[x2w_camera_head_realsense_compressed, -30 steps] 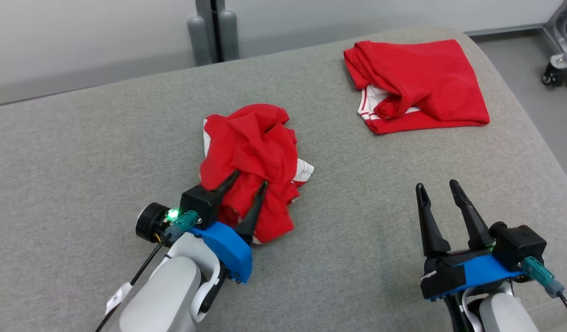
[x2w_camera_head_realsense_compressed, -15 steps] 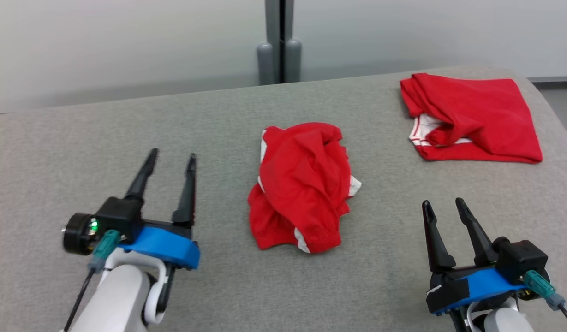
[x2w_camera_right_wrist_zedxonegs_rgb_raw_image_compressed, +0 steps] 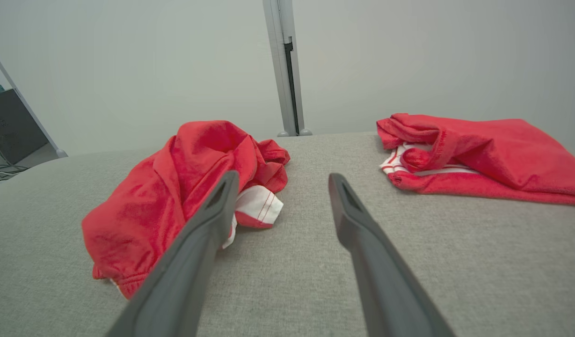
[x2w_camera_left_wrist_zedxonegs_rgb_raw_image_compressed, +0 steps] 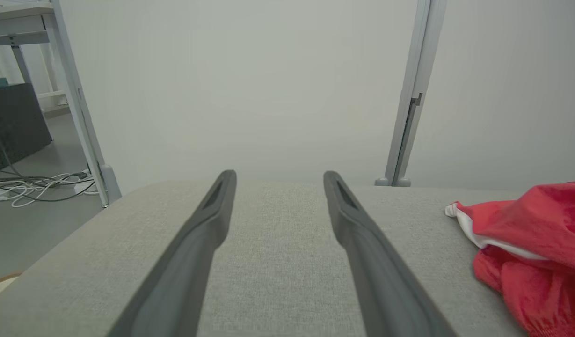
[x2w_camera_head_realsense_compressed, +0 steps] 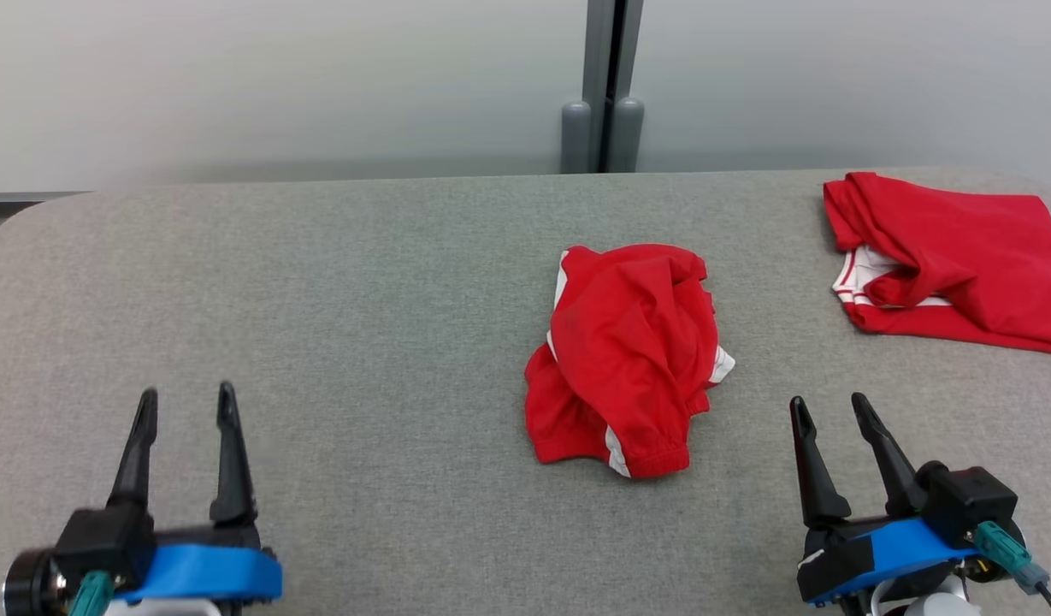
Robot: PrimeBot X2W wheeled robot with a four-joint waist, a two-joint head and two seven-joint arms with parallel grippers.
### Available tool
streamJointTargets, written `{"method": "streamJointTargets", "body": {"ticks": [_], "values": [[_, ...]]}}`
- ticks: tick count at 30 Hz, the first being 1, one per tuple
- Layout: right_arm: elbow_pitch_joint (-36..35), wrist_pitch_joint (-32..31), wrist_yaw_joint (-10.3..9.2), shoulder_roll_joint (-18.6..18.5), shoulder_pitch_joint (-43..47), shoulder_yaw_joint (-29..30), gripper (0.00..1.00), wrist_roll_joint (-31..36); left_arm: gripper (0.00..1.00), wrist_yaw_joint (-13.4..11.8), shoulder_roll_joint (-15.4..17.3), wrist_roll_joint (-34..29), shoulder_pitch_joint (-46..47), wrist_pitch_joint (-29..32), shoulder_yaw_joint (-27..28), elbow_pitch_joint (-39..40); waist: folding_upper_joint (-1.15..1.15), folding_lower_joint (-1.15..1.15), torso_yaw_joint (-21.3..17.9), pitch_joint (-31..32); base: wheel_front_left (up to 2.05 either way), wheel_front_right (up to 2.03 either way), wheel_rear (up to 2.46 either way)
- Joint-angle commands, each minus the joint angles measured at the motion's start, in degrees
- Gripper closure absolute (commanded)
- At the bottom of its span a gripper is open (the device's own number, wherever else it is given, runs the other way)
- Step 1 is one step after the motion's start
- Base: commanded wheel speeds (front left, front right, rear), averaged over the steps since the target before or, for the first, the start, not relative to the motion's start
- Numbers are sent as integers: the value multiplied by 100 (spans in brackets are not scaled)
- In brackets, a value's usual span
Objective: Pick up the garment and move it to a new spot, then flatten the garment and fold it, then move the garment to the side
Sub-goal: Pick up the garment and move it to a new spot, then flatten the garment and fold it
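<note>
I have the left gripper (x2w_camera_head_realsense_compressed: pixel 187 396) low at the near left, its fingers pointing straight away from me. They stand apart, with nothing between them but the bare grey padded surface (x2w_camera_head_realsense_compressed: pixel 363 299). The right gripper (x2w_camera_head_realsense_compressed: pixel 829 402) sits at the near right, tilted slightly leftward, its fingers likewise spread and empty. Around the left gripper there is a broad stretch of open padding ahead and to both sides. Through its wrist camera the surface rounds off on the left and drops to a floor where cables (x2w_camera_left_wrist_zedxonegs_rgb_raw_image_compressed: pixel 32 185) lie beside a pale frame leg (x2w_camera_left_wrist_zedxonegs_rgb_raw_image_compressed: pixel 79 112). The crumpled garment (x2w_camera_head_realsense_compressed: pixel 628 359) lies beyond the fingertips, between the two arms but much closer to the right one. It is just ahead and to the left of the right gripper, clear of its tips in the head view, and well apart from the left gripper, off to that gripper's right. It is a bunched red heap with white trim showing at its edges. Further out on the right, a folded garment (x2w_camera_head_realsense_compressed: pixel 953 257) lies flat near the far edge, separated from the heap by bare padding and running out of the head view. The far edge runs straight across, rounded at its left corner, with a grey post (x2w_camera_head_realsense_compressed: pixel 606 85) and a plain wall (x2w_camera_head_realsense_compressed: pixel 277 85) behind it.
</note>
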State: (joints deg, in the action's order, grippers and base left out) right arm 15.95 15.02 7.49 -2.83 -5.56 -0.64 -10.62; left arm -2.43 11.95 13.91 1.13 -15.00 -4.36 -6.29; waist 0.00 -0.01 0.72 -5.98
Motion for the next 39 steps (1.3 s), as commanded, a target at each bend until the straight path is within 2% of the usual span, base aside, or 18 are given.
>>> {"method": "streamJointTargets", "body": {"ticks": [1, 12, 21, 39], "values": [[7, 21, 1, -11, 69, 4, 0, 1, 0, 49, -77, -28, -116, -24, 112, 27, 0, 1, 24, 12, 0, 0, 0], [227, 22, 1, -13, 275, 1, 0, 4, 0, 447, -559, -315, -557, -25, 695, -210, 0, 1, 127, 204, 0, 0, 0], [420, 22, 1, -13, 308, -49, 0, -34, 0, 700, -708, -504, -448, -25, 928, -406, 0, 1, 73, 297, 0, 0, 0], [479, 21, 1, -13, 269, -81, 0, -93, 0, 872, -826, -762, -351, -25, 1174, -453, 0, 1, 22, 269, 0, 0, 0]]}}
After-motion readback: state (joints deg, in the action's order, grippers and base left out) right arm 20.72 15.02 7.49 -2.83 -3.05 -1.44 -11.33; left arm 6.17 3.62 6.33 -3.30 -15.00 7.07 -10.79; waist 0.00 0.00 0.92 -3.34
